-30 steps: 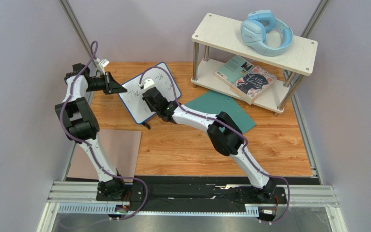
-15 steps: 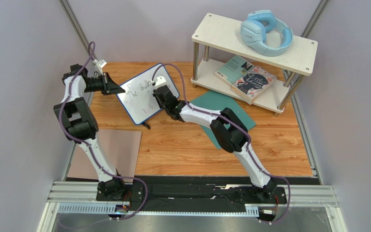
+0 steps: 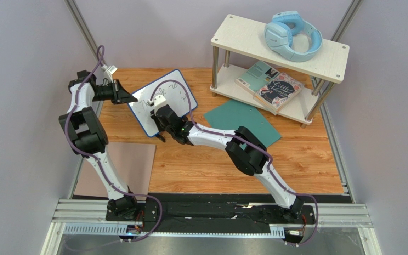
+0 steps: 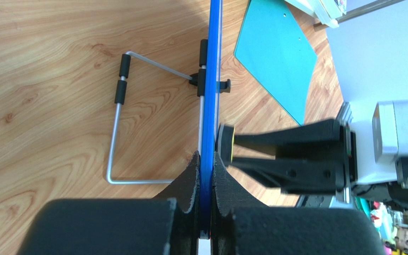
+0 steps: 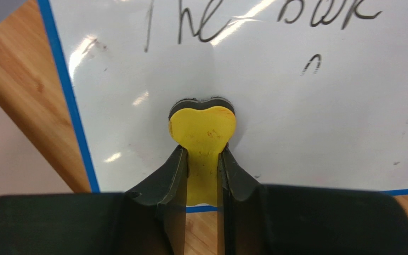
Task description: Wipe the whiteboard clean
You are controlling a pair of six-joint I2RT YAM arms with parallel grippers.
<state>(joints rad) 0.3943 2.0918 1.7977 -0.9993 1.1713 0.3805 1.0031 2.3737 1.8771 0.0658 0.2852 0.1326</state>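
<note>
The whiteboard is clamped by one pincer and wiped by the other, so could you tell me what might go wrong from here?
The left pincer grips only the thin edge of the whiteboard, so wiping pressure might twist it loose. The right pincer pinches the eraser by its narrow end; it could slip. Writing above the eraser might be missed.

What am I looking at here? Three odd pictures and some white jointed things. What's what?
Those are two robot arms, left and right, mounted on a black rail in front of a wooden table. One picture looks down from above; the other two come from small cameras on each wrist. The left gripper pinches the blue rim of a small whiteboard, holding it steady. The right gripper holds a yellow eraser against the board, near black handwriting. Also there: a teal sheet, a pinkish mat, and a shelf with books and blue headphones.
</note>
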